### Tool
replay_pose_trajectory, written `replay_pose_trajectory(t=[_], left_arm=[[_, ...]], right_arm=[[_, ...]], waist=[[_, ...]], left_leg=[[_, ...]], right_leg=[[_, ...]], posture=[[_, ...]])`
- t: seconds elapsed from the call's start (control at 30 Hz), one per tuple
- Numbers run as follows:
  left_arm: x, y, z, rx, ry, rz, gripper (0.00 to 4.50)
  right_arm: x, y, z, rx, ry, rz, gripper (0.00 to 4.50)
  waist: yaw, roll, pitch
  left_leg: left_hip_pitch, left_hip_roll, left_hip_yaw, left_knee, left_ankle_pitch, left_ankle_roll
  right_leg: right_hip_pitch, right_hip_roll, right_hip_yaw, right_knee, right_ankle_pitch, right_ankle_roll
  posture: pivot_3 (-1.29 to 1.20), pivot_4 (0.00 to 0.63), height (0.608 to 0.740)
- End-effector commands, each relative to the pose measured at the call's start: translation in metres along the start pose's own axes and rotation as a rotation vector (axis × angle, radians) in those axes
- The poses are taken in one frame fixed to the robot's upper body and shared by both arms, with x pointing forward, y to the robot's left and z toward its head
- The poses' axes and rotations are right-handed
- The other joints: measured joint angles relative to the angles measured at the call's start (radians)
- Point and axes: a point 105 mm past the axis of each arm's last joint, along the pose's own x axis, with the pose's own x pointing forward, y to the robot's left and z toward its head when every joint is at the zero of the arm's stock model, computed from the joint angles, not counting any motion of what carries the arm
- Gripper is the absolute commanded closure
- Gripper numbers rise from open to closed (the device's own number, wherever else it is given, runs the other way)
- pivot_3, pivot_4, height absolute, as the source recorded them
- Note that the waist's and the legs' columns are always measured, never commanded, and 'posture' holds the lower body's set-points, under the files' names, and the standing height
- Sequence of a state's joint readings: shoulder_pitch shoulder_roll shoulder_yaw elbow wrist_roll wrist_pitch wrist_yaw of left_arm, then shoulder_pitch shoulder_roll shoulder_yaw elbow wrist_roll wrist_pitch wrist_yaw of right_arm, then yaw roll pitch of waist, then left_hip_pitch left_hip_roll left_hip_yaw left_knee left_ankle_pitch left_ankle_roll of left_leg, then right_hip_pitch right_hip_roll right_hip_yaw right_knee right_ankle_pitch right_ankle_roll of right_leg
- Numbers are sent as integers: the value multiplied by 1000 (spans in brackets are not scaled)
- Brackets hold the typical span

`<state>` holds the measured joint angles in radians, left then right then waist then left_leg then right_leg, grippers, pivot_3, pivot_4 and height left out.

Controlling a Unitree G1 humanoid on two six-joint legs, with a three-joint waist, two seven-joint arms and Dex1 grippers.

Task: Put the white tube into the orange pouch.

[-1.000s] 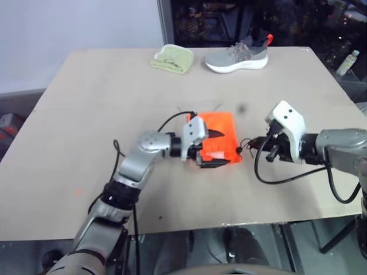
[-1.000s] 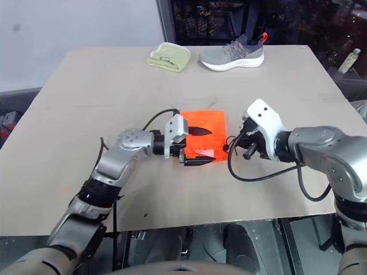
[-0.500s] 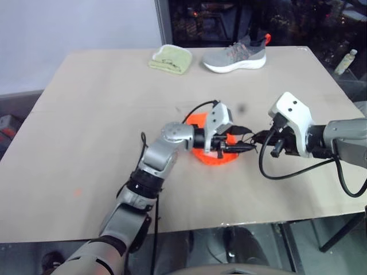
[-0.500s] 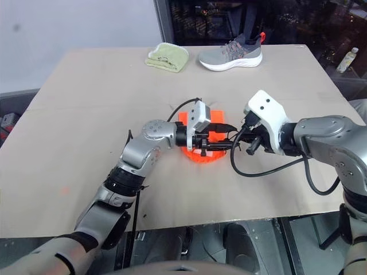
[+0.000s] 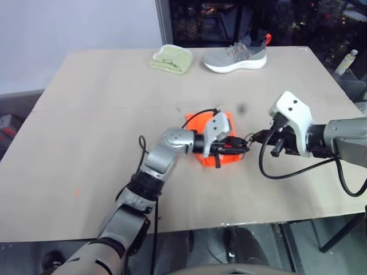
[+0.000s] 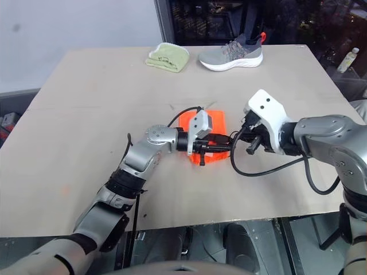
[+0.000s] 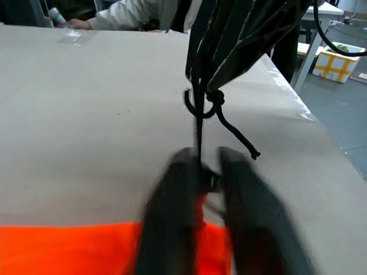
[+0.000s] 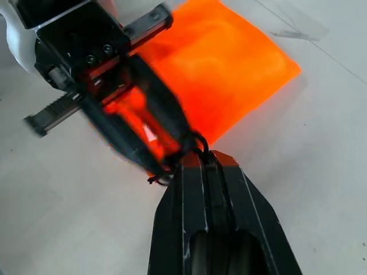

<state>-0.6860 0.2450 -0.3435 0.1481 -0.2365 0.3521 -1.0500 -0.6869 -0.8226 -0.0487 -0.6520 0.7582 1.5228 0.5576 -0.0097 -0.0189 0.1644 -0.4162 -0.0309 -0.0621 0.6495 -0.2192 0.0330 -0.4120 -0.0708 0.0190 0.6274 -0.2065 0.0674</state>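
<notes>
**Orange pouch at mid-table, both grippers on its cord**

Item 1. Orange pouch [image 5: 221, 142]: soft fabric bag lying flat on the bare tan table [image 5: 86, 126], near its middle. This entry takes the pouch as landmark. A thin black cord [image 7: 198, 114] runs out of its mouth, on the side facing the right arm; the cord carries a knot and a loose frayed tail.

Item 2. Left gripper [image 5: 236, 146]: reaches across the pouch from the left side, lying just over the fabric, fingertips at the pouch's mouth edge. The two black fingers [image 7: 172, 217] stand only a little apart with the cord running between them; whether they actually pinch it cannot be told.

Item 3. Right gripper [image 8: 202, 163]: just beside the pouch's mouth, tip to tip with the left one. Its fingers are pressed together on the cord, a loop of which shows at the tips.

Item 4. White tube: cannot be made out anywhere around the pouch.

Item 5. Folded light-green cloth [image 5: 171, 58]: well beyond the pouch, at the table's far edge.

Item 6. Grey sneaker [image 5: 237, 55]: beside the cloth, also well beyond the pouch.
</notes>
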Motion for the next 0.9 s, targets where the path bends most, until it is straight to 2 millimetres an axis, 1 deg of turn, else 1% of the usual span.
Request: replay_pose_trajectory(t=[0.03, 0.07, 0.3, 0.33, 0.4, 0.57, 0.7, 0.8, 0.9], left_arm=[[1, 6, 9, 33, -23, 28, 1918], [2, 5, 8, 37, -17, 23, 1426], [6, 5, 7, 55, -19, 15, 1426], [6, 5, 8, 53, -24, 14, 1648], [6, 5, 9, 51, -28, 9, 2242], [6, 4, 9, 45, -31, 4, 4205], [5, 3, 5, 40, -21, 3, 4249], [1, 1, -7, 28, 12, 7, 4249], [-5, 0, -25, 21, 68, 21, 4249]], right_arm=[[-10, -6, 13, -38, -48, -45, 4500], [-10, -5, 13, -38, -49, -44, 4500], [-11, -6, 14, -41, -53, -48, 4500], [-11, -5, 14, -41, -53, -48, 4500], [-11, -6, 14, -40, -54, -50, 4500], [-11, -6, 13, -38, -55, -54, 4500], [-11, -9, 13, -30, -66, -75, 4500], [-13, -18, 17, -12, -93, -132, 4500], [-18, -33, 23, 20, -138, -216, 4500]], waist=[[0, 0, 0], [0, 0, 0], [1, 0, 0], [0, 0, 0], [1, 0, 0], [0, 0, 0], [1, 0, 0], [0, 0, 0], [-1, 0, 0]], left_leg=[[0, 0, 0, 0, 0, 0], [0, 0, 0, 0, 0, 0], [0, 0, 0, 0, 0, 0], [0, 0, 0, 0, 0, 0], [0, 0, 0, 0, 0, 0], [0, 0, 0, 0, 0, 0], [0, 0, 0, 0, 0, 0], [0, 0, 0, 0, 0, 0], [0, 0, 0, 0, 0, 0]], right_leg=[[0, 0, 0, 0, 0, 0], [0, 0, 0, 0, 0, 0], [0, 0, 0, 0, 0, 0], [0, 0, 0, 0, 0, 0], [0, 0, 0, 0, 0, 0], [0, 0, 0, 0, 0, 0], [0, 0, 0, 0, 0, 0], [0, 0, 0, 0, 0, 0], [0, 0, 1, 0, 0, 0]], posture=[[0, 150, 740], [0, 150, 740], [0, 150, 740], [0, 150, 740], [0, 150, 740], [0, 150, 740], [0, 150, 740], [0, 150, 740], [0, 150, 740]])
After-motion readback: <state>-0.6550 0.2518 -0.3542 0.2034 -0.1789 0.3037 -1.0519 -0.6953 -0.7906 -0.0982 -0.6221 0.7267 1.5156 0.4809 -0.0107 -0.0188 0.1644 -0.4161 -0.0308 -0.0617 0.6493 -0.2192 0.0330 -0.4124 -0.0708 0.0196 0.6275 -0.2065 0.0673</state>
